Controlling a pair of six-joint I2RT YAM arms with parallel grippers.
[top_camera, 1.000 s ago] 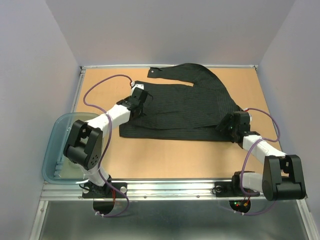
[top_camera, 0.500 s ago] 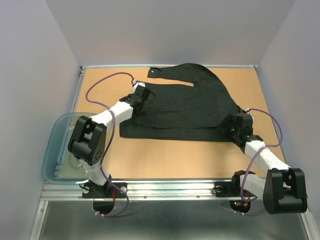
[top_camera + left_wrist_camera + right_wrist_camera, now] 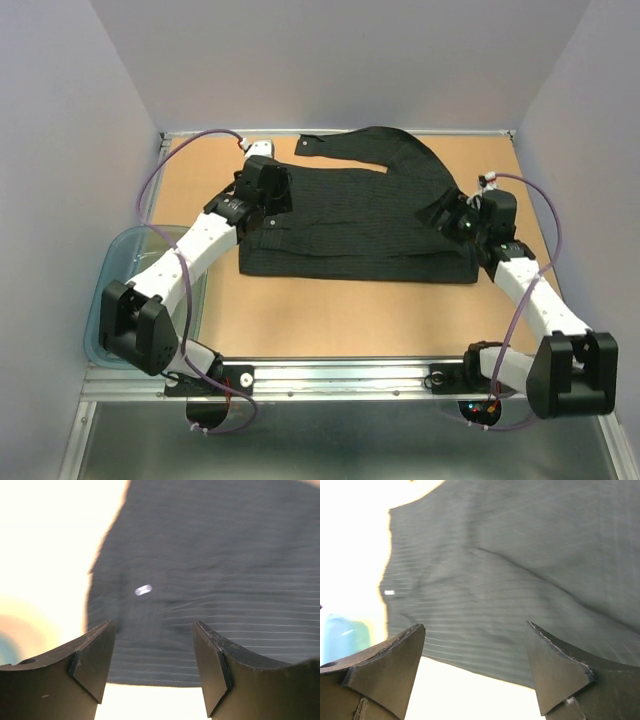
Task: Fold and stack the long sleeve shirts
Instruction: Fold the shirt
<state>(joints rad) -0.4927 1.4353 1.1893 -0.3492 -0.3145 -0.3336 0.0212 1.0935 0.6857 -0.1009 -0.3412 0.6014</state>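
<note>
Tan wooden desk (image 3: 330, 310), grey walls. At its near left edge: translucent blue-grey plastic tub (image 3: 100, 300). Mid-desk: black pinstriped long sleeve shirt (image 3: 370, 225), soft cloth, body doubled into a flat band. Left pincer (image 3: 152, 665) and right pincer (image 3: 475, 672) both agape, empty, over its ends. Far side: one cuffed sleeve (image 3: 330, 145) sprawls unfolded. Folding looks partway; stacking undone.

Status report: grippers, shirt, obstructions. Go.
Left gripper open, at left edge of shirt. Right gripper open, at right edge. Shirt flat, sleeve trailing far side. Tub near left, apart from shirt.
</note>
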